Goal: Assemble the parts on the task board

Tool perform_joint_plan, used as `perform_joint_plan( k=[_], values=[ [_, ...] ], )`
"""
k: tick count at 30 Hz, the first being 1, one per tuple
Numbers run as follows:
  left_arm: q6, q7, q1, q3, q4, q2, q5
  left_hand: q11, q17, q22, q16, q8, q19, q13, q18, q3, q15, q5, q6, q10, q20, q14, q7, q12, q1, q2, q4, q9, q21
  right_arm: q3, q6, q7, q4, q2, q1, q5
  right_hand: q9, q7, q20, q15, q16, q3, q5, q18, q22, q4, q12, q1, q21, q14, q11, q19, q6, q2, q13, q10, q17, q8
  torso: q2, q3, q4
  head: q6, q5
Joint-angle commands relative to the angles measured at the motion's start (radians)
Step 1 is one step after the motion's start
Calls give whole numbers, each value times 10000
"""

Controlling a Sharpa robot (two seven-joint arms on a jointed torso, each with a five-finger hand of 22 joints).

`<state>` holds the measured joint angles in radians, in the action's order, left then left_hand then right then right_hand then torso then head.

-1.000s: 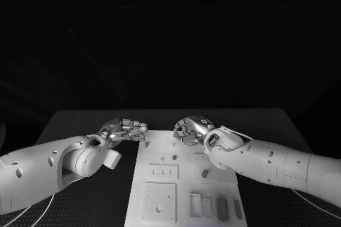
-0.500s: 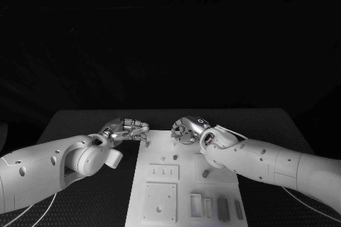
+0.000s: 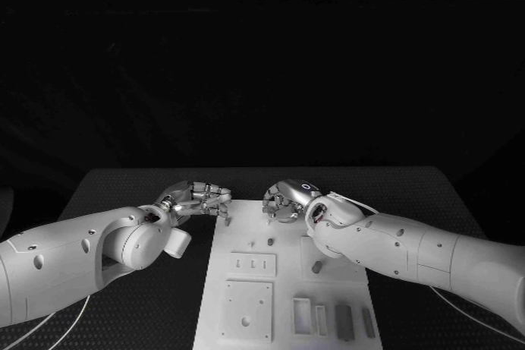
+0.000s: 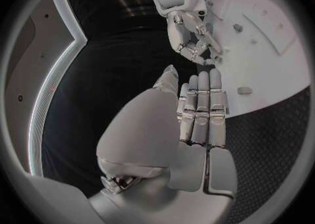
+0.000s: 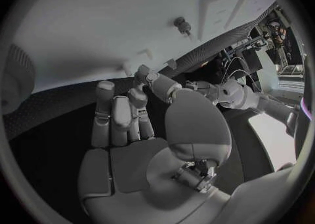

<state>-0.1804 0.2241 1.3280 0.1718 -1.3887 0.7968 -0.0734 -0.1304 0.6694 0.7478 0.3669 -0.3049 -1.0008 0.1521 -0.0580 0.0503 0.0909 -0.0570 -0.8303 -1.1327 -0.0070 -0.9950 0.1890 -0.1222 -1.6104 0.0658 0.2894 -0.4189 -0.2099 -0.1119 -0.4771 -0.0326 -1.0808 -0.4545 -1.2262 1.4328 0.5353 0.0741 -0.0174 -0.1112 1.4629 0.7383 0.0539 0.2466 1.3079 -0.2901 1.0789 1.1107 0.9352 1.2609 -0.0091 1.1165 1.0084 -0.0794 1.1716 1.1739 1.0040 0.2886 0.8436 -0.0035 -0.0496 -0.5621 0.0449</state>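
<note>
both silver robot hands, left (image 3: 199, 199) and right (image 3: 287, 201), crowd white plastic task board's (image 3: 287, 289) far edge | can't tell whether they're grasping anything | fingers could clash, knocking small grey peg (image 3: 229, 221)

The right robot hand (image 3: 287, 200) has shifted slightly toward the left robot hand (image 3: 200, 200) above the task board's (image 3: 287, 289) far edge.

White task board (image 3: 246, 289); grey parts (image 3: 342, 322); black table (image 3: 131, 190); silver hands.
</note>
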Motion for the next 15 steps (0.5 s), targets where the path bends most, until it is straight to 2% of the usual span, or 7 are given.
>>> perform_joint_plan(
  k=[1, 8, 15],
  values=[
    [143, 71, 8, -7, -22, -21, -34, -51, 13, 15, -70, 61, 39, 18, -93, -54, 64, 21, 43, 14, 42, -3, 47, 54, 94, 19, 2, 16, 65, 2, 256, -8, 53, 47, 3, 20, 112, 253, 0, 2, 10, 59, 28, 152, 187, 9, 62, -65, 30, -84, -7, -57, 318, 74, 9, -30, 1, 76, -5, -7, 13, 9, -1],
    [145, 65, 8, -7, -13, -18, -34, -51, 15, 15, -71, 61, 39, 18, -93, -55, 64, 22, 43, 14, 42, -3, 47, 54, 95, 19, 2, 16, 65, -1, 212, -77, 199, 65, 3, 66, 113, 253, 1, 3, 8, 60, 28, 152, 188, 10, 63, -67, 31, -93, -6, -60, 317, 78, 10, -33, -10, 76, -7, 6, 12, -6, -14],
    [154, 58, 8, -7, -14, -16, -34, -52, 20, 16, -76, 61, 38, 19, -92, -55, 65, 22, 44, 13, 43, -4, 47, 58, 99, 19, 3, 17, 67, -1, 179, -110, 296, 54, 3, 86, 114, 255, 3, 4, 12, 60, 28, 152, 190, 9, 66, -75, 35, -101, -5, -67, 315, 85, 15, -43, -7, 73, -5, 3, 16, -10, -11]
  ],
)
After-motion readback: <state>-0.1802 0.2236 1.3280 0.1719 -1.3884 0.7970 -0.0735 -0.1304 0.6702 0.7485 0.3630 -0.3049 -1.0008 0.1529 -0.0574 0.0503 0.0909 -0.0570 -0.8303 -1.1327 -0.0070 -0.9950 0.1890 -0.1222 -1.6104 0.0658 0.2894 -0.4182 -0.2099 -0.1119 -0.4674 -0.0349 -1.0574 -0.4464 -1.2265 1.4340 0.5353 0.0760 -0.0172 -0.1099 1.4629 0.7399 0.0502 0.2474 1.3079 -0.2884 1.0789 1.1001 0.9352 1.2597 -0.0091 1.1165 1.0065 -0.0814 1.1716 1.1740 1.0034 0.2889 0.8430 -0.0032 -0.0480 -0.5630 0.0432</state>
